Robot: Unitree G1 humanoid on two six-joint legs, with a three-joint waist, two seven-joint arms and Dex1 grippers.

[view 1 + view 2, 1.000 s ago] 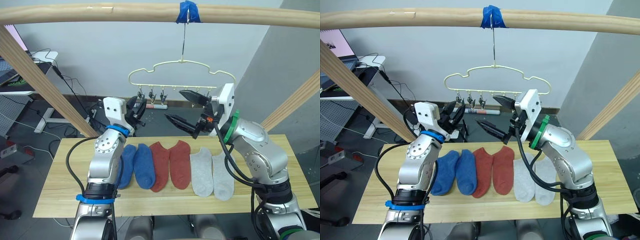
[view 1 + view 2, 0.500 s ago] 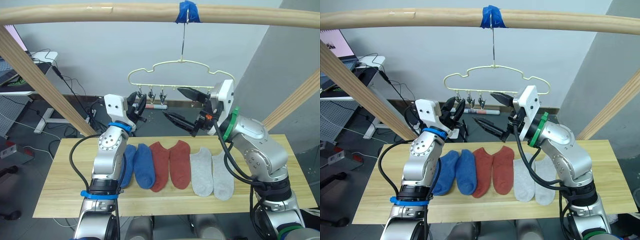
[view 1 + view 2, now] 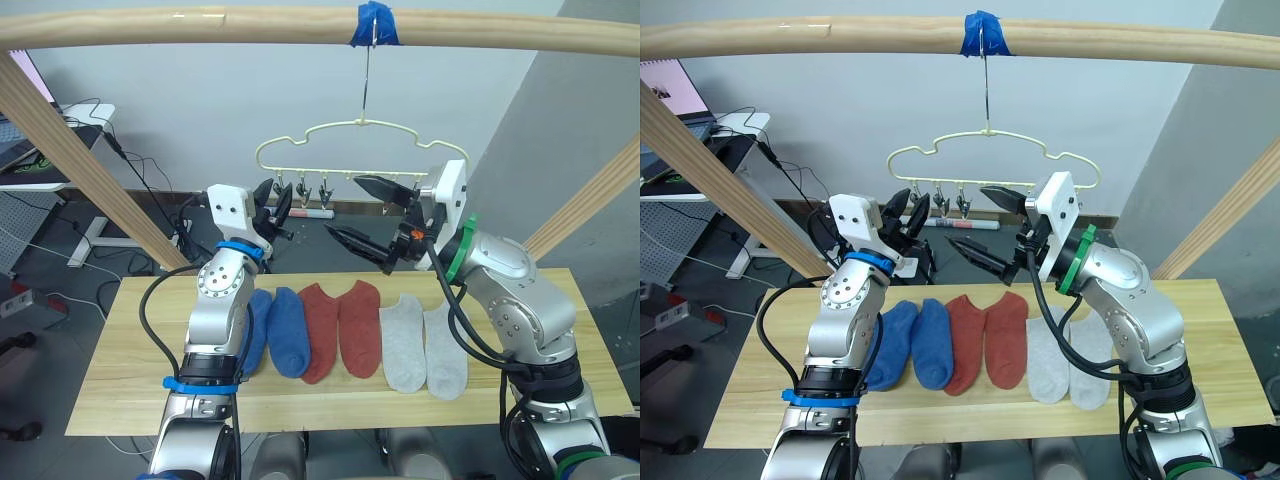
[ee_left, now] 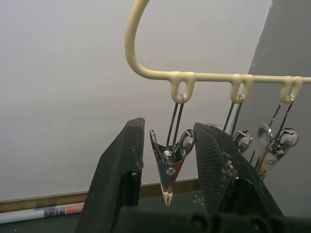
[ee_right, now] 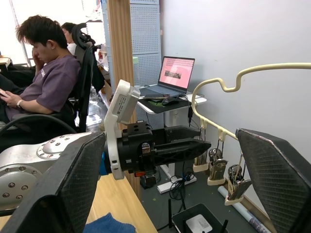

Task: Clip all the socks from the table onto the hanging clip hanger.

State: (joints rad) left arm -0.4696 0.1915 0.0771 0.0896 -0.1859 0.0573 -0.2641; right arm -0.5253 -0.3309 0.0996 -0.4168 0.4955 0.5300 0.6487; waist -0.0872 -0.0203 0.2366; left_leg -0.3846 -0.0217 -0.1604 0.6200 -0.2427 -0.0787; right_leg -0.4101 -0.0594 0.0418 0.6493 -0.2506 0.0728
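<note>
1. The thin pale-yellow wire clip hanger (image 3: 362, 148) with its wavy top hangs by a long hook from the pale round wooden beam (image 3: 200, 25); its small metal clips dangle empty along the lower bar.

2. All six short soft-fabric ankle socks lie side by side on the long light-wood plank desk (image 3: 110, 380): two blue socks (image 3: 280, 330), two rust-red socks (image 3: 342, 328), and two light grey socks (image 3: 424, 343). None is clipped yet, so the task looks to be at its start.

3. The left gripper (image 4: 167, 160) is raised at the hanger's left end, its fingers spread either side of the end metal clip (image 4: 169, 162), which hangs between them unsqueezed.

4. The right gripper (image 3: 368, 215) is up near the hanger's right half, its fingers wide apart and holding nothing.

5. Risks, as I judge them:
   - The hanger swings freely on its hook, so a nudge from either gripper could send the clip out from between the fingers.
   - A squeeze low on the clip instead of on its handles would leave it shut.
   - With both arms raised and no sock in hand, an opened clip has nothing to bite.
</note>
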